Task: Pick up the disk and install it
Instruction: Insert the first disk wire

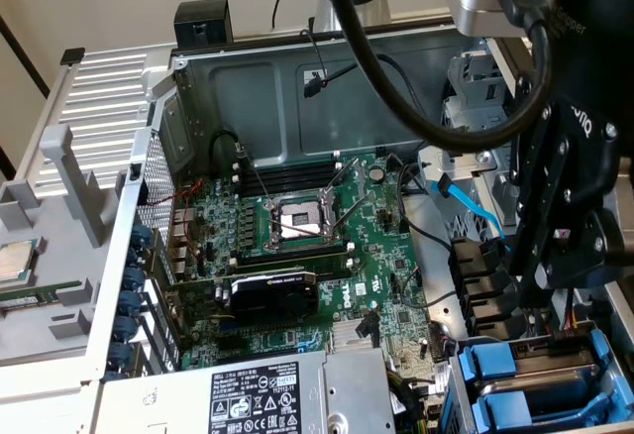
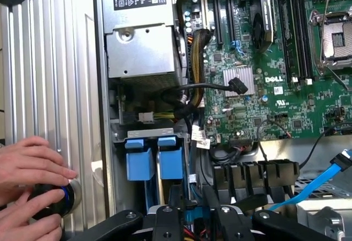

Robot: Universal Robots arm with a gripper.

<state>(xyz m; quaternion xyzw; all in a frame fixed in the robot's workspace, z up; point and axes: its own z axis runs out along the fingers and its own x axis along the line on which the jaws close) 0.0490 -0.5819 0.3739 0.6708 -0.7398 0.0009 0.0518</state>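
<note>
No disk appears between the jaws of the gripper (image 2: pixel 196 214). Just beyond the jaws, two blue carriers (image 2: pixel 140 163) fill the bay, so a skewed descent could jam or snag cables. The wrist view adds a person's hands (image 2: pixel 33 189). The exterior view shows the gripper (image 1: pixel 555 275) above the bay.

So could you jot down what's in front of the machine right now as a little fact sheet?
setting: open computer case with green circuit board
tool: black tool hanging low over the drive bay at the exterior view's right
disk: blue-framed carriers sit in the bay; whether one is the disk, cannot tell
power box: grey, labelled, beside the bay
person: two hands on a round black knob outside the case
</note>
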